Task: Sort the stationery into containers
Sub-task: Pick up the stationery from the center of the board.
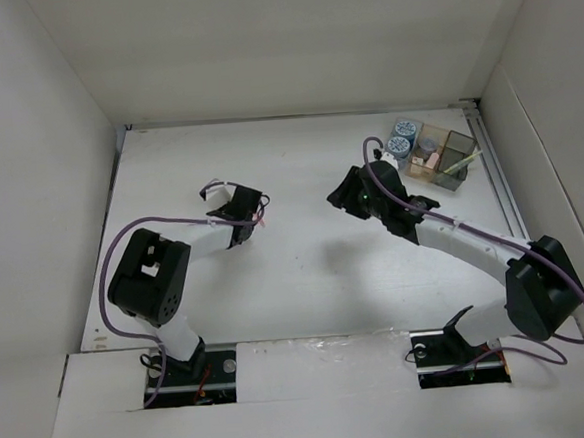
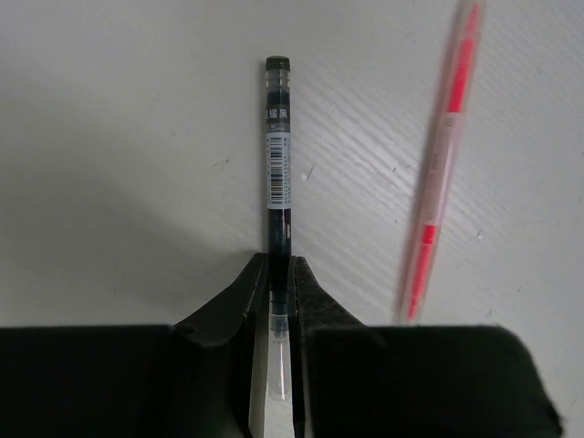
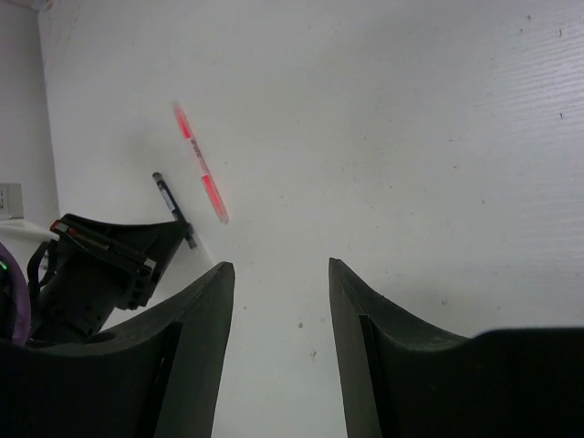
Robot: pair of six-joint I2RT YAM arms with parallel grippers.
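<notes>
Pickup underway: left end effector [image 2: 278, 276] pinches a thin dark white-labelled pen stick [image 2: 278, 155]; right end effector [image 3: 276, 306] gapes wide, empty. Next likely calls for setting the pen down nearby.

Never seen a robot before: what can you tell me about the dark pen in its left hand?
The dark pen is a slim stick: dark barrel, white barcode label, clear section at one end. The left hand pinches the barrel just by that clear end; the rest points out over the white table, clear of the pink pen.
</notes>
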